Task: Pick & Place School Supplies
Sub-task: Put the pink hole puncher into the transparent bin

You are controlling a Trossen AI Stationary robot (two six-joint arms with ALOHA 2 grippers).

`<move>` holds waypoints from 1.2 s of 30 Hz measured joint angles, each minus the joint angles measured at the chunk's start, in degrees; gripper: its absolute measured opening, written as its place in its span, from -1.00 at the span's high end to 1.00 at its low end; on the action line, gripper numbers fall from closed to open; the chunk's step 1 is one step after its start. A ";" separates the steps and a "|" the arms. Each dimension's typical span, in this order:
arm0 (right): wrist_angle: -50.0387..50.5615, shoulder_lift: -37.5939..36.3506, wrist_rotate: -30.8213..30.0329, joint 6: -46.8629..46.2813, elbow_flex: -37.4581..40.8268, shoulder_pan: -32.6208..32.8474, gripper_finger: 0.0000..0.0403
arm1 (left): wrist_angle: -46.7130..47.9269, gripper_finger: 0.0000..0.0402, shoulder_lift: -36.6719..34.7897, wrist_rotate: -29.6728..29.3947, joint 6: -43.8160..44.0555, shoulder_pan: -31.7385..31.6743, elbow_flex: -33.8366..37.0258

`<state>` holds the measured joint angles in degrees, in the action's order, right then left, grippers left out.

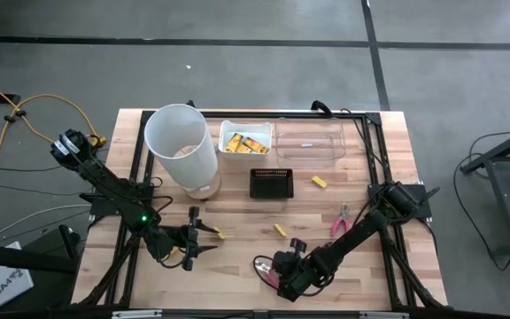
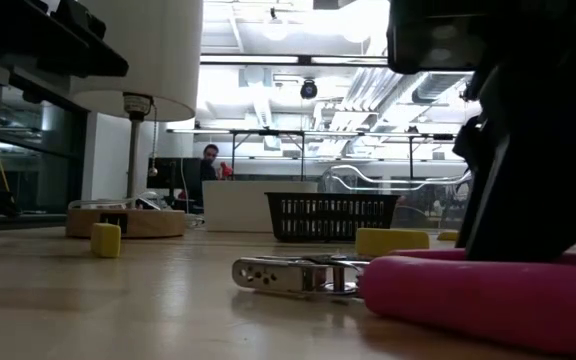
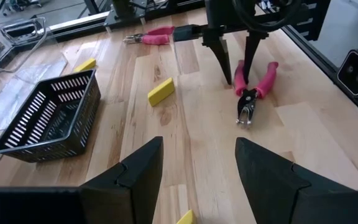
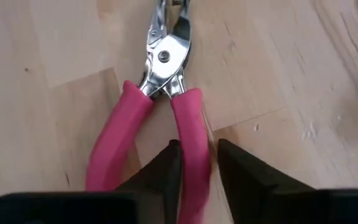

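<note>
Two dark robot arms reach over a pale wooden table. The right gripper (image 4: 194,168) is down near the table's front edge, its two fingers closed around one pink handle of a plier-like tool (image 4: 160,93) that lies flat on the wood. The other handle splays free beside it. The left gripper (image 3: 197,174) hovers near the front left, fingers apart, holding nothing.

The step in hand looks like lifting this tool. A grip on a single handle sits off-centre, so the metal head would likely droop and swing; a slow, straight lift should help, watching that the rounded handle does not twist between the fingers.

The tool has smooth, rubbery-looking pink grips and a shiny steel head with a round pivot rivet. A second pink-handled tool (image 1: 342,220) lies toward the right edge. Small yellow blocks (image 1: 319,182) with plain matte faces sit scattered mid-table. Near the back edge stand a table lamp with a white cylindrical shade (image 1: 182,146), a white tub (image 1: 246,142) holding flat yellow packets (image 1: 243,143) with dark print, and a clear plastic tray (image 1: 311,142). In front of them sits a small black slatted basket (image 1: 270,182).
</note>
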<state>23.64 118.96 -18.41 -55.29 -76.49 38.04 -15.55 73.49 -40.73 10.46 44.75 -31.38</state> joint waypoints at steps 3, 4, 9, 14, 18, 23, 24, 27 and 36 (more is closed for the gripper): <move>-0.15 0.04 0.02 0.02 0.00 0.00 0.66 | 0.00 0.04 0.00 0.01 0.00 0.00 0.00; -0.21 0.04 0.03 0.02 0.00 0.00 0.71 | 0.00 0.04 0.00 0.01 0.00 0.00 0.00; -0.52 0.04 0.27 0.64 0.00 0.00 0.81 | 0.00 0.04 0.00 0.02 0.00 0.00 0.00; -0.57 -0.81 1.19 1.35 0.09 -0.02 0.75 | 0.02 0.04 0.01 0.01 0.00 0.00 0.00; -0.37 -2.54 0.16 2.75 0.09 -0.27 0.78 | 0.02 0.04 0.00 0.02 0.00 0.00 0.00; 1.81 -3.66 -2.23 5.38 0.09 -1.55 0.81 | 0.00 0.04 0.02 0.00 0.00 0.00 0.00; 2.23 -4.11 -2.25 5.59 0.09 -1.98 0.81 | 0.00 0.04 0.00 0.00 0.00 0.00 0.00; 5.24 -5.85 -2.64 6.09 0.09 -3.33 0.80 | -0.08 0.04 0.01 0.02 0.00 0.00 0.00; 18.91 -14.37 -6.55 7.81 0.04 -8.96 0.81 | -0.17 0.04 0.01 0.00 0.00 0.00 0.00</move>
<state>42.54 104.59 -24.97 -47.48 -76.44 29.08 -15.73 73.50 -40.73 10.46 44.75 -31.38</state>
